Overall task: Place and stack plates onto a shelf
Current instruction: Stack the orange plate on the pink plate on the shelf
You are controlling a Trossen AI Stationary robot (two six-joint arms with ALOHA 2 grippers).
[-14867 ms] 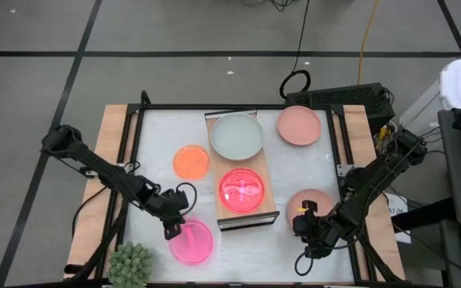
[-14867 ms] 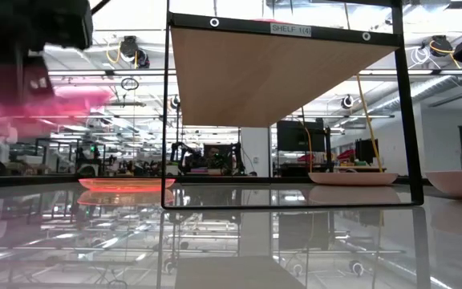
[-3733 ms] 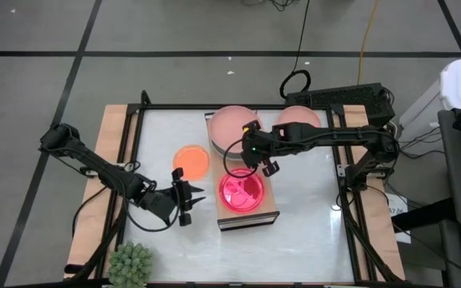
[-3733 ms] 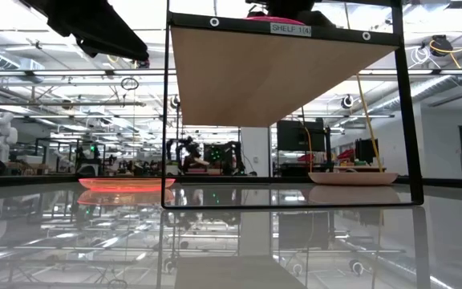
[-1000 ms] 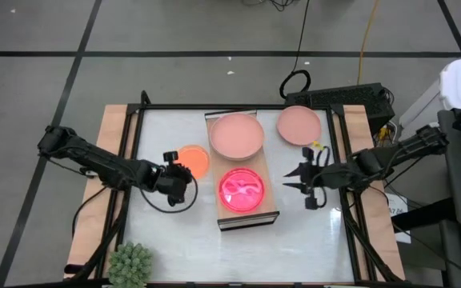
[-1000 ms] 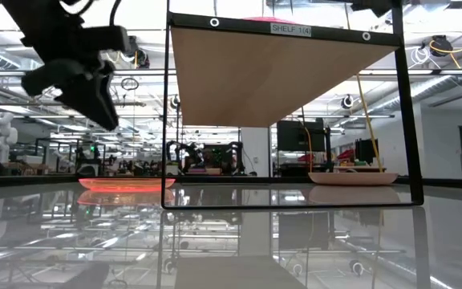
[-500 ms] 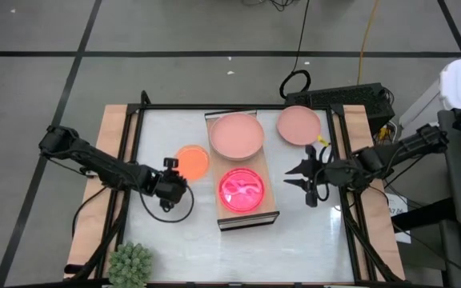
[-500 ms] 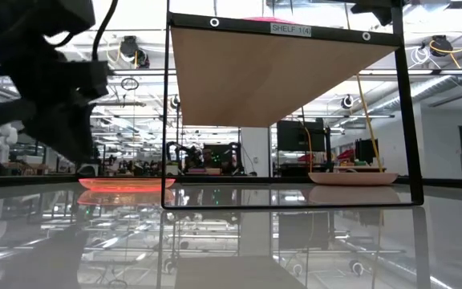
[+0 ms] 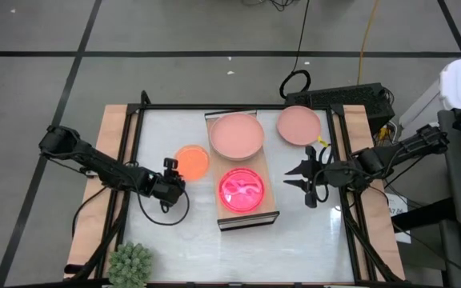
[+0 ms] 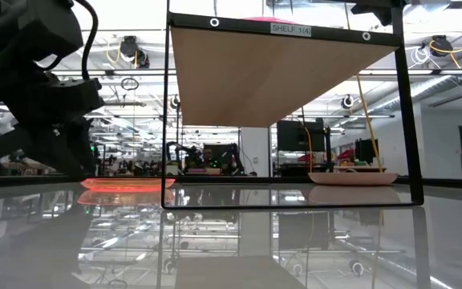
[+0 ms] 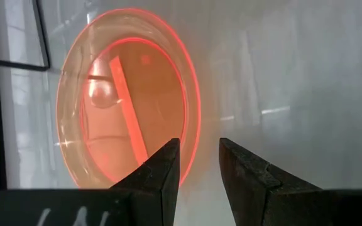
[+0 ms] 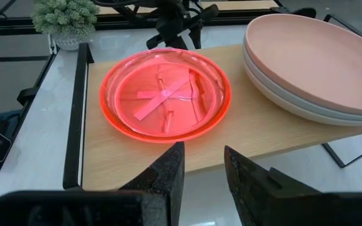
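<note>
The light-wood shelf (image 9: 269,172) stands mid-table. On its far part a salmon pink plate (image 9: 236,134) lies stacked on a pale green-grey one (image 12: 275,94); on its near part rests a glossy hot pink plate (image 9: 242,190). A small orange plate (image 9: 191,161) sits on the white table left of the shelf, and another salmon plate (image 9: 298,125) lies at the far right. My left gripper (image 9: 172,166) is down low at the orange plate's near edge, open, its fingers either side of the rim (image 11: 192,135). My right gripper (image 9: 291,178) hangs open right of the shelf, pointing at it. My left gripper has its fingers (image 11: 168,163) astride the orange plate's near rim, slanting down from the table's near left side. A gap shows between them, and I cannot tell whether either finger touches the plate. The plate lies flat on the table.
A spiky green plant (image 9: 131,264) stands at the table's near left corner. A black frame (image 9: 138,120) borders the white tabletop, and the shelf's black legs (image 10: 165,112) rise from it. Bare tabletop lies near the front edge and right of the shelf.
My left gripper has come down from well above the table until it is just over the tabletop, ending at the orange plate's near edge with its fingers tipped toward the plate. Two plates have moved from the table onto the shelf.
</note>
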